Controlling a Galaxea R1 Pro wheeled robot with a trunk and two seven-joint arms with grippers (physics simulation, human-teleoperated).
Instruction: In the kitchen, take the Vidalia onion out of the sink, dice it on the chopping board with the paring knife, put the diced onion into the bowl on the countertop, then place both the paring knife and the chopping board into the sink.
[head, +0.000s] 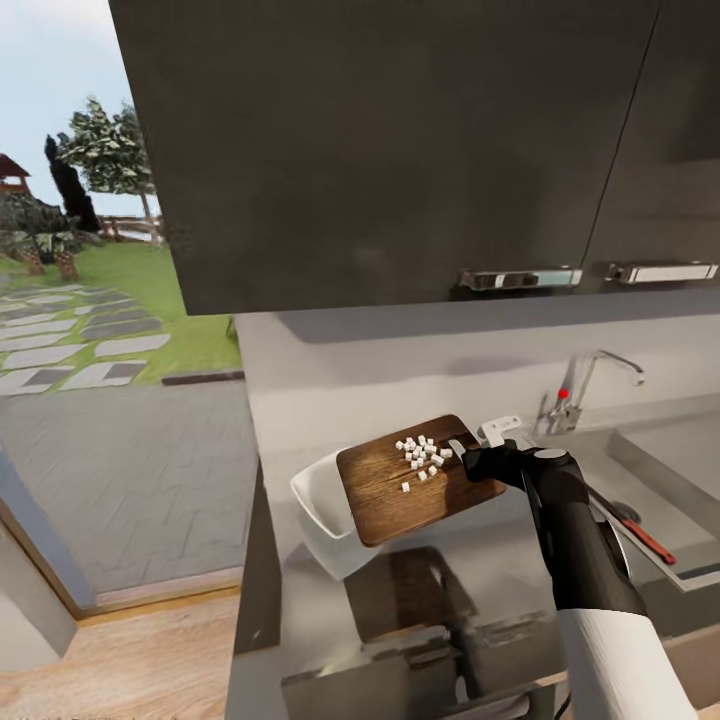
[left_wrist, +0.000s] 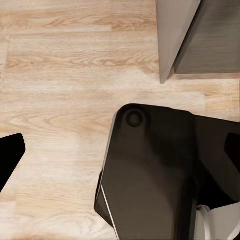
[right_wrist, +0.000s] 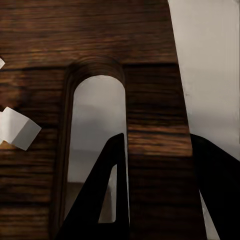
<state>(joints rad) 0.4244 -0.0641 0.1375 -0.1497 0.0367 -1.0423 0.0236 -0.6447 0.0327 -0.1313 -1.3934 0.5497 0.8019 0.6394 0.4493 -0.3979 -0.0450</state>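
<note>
Clamped on the slotted end of the dark brown wooden chopping board (head: 420, 480), our right gripper (head: 478, 458) holds it about level by the white square bowl (head: 320, 510), so we judge dicing done, tipping and sink drop-off pending.

A home kitchen: a grey countertop (head: 400, 370) with a steel sink (head: 665, 470) and chrome tap (head: 590, 385), dark wall cabinets (head: 400, 150) above, pale wood flooring (left_wrist: 65, 75), and a garden (head: 90, 270) outside.
</note>
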